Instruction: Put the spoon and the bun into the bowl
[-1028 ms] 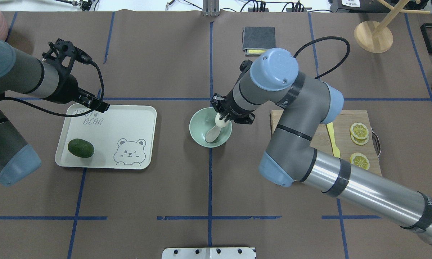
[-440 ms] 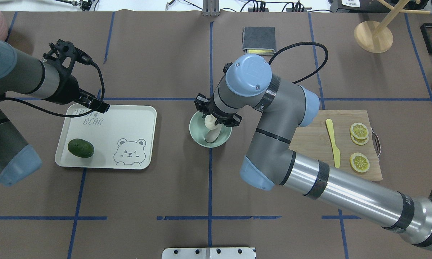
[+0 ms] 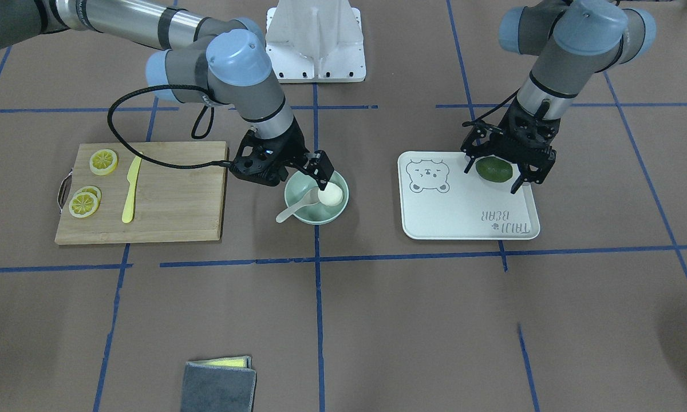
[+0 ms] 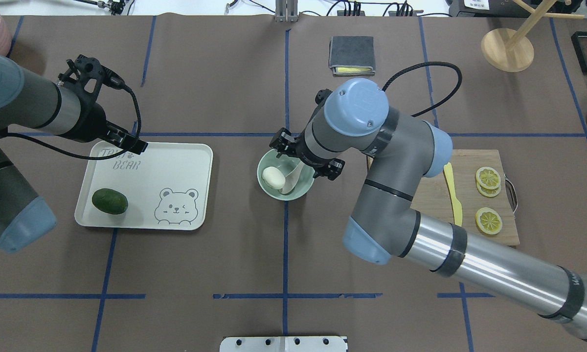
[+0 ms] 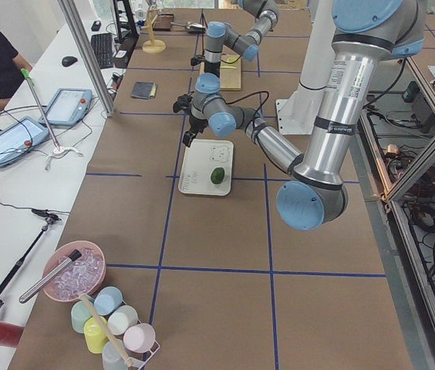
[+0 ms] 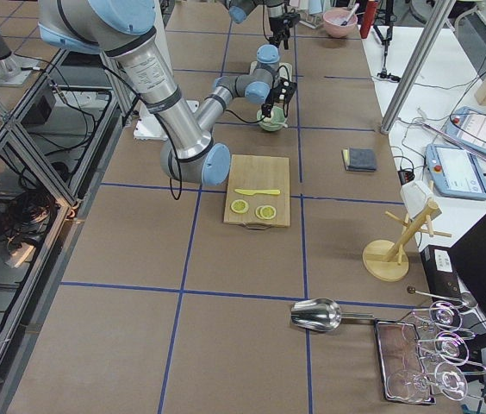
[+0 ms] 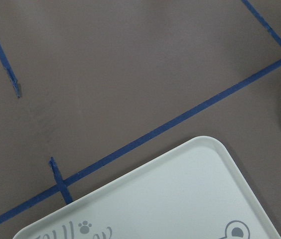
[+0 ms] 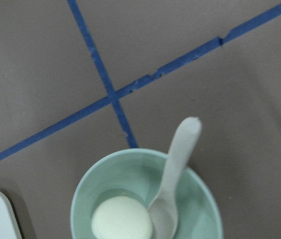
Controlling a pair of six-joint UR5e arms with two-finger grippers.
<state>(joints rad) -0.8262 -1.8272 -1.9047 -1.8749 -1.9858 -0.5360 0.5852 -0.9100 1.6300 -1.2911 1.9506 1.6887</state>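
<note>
Brown paper, taped into blue squares, is covering the table, and both arms are reaching over it. The right arm is bending in over the middle. The right gripper is hanging just above the far right rim of the bowl, close beside the bun, its jaws standing apart and gripping nothing. That low, close pose fits a drop made from barely above the bowl, so that a round thing is not rolling out.

The left arm is waiting well apart on the left. The left gripper is hovering over the far edge of the pale tray, jaws seemingly parted and empty, likely parked there to keep out of the other arm's way. A dark green fruit is lying at the tray's near left corner, not part of this job.

On the right, the wooden board is carrying the yellow knife and the lemon slices.

Inside the bowl the bun is sitting on the left side of the floor, free of the fingers and resting against the spoon's scoop. The spoon is lying with its scoop down in the bottom and its handle leaning up over the far right rim, propped there because it is longer than the bowl's floor. Both things are looking settled, so the task is appearing all but done, with only a clean lift away remaining.
</note>
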